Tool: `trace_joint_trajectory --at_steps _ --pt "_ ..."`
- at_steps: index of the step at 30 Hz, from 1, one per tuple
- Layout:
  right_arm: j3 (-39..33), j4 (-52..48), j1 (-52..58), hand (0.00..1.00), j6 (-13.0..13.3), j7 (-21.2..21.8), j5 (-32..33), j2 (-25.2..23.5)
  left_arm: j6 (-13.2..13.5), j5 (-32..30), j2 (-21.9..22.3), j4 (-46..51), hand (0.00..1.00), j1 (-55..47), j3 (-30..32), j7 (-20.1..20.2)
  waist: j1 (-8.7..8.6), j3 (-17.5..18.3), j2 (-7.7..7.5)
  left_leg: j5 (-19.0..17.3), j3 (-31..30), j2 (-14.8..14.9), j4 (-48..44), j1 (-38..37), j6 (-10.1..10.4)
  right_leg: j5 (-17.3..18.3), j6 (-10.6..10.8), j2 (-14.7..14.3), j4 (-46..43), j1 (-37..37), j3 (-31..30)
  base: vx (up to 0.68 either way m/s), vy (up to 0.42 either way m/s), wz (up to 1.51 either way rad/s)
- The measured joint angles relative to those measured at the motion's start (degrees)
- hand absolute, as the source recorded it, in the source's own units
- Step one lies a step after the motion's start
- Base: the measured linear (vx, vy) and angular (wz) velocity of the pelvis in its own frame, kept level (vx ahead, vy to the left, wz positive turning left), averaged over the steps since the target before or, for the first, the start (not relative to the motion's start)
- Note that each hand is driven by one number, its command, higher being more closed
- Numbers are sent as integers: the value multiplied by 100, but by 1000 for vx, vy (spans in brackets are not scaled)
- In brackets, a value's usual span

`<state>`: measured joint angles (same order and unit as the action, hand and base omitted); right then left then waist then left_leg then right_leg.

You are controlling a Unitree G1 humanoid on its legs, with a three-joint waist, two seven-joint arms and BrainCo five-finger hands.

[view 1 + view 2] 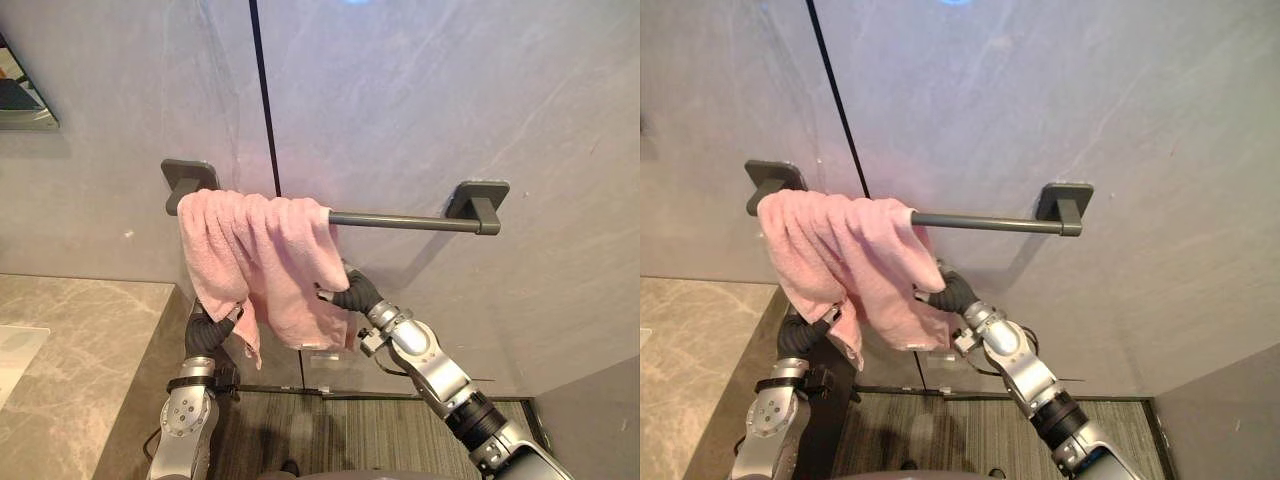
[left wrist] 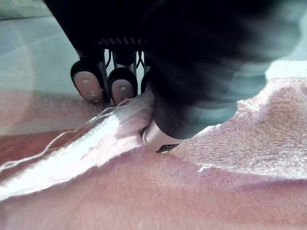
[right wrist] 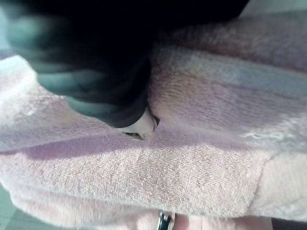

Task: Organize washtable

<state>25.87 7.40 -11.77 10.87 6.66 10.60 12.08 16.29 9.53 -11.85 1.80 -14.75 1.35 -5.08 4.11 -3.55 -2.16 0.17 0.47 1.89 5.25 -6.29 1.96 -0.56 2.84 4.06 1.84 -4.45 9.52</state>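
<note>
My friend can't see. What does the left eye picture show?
A pink towel hangs bunched over the left end of a dark wall bar. From below, the robot's left hand pinches its lower edge and the right hand touches its right side.

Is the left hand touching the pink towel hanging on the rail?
Touching. The left wrist view shows the left hand with its thumb pressed into the towel and the towel's hem caught between thumb and fingers.
</note>
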Motion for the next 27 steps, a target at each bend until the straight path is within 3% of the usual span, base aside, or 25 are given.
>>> trace_joint_trajectory --at_steps 7,13,27 --pt "-1158 -701 895 100 10 -32 16 -60 27 -9 239 320 100 -38 183 12 -49 -1 1 -2 60 -7 -5 -12 -1 0 1 3 5 14 -41 -15 -4 -3" --pt "-1582 -968 987 100 33 -58 167 -221 45 -6 444 570 100 -43 134 136 -188 -3 8 -9 129 6 -8 -4 -2 -2 1 -17 25 58 -124 -35 -14 -7" --pt "-2091 -993 1163 100 42 -105 227 -300 44 55 490 775 100 17 129 373 -330 -6 26 -67 191 -10 -36 -4 -31 -5 8 -5 37 71 -182 -2 -1 -1"
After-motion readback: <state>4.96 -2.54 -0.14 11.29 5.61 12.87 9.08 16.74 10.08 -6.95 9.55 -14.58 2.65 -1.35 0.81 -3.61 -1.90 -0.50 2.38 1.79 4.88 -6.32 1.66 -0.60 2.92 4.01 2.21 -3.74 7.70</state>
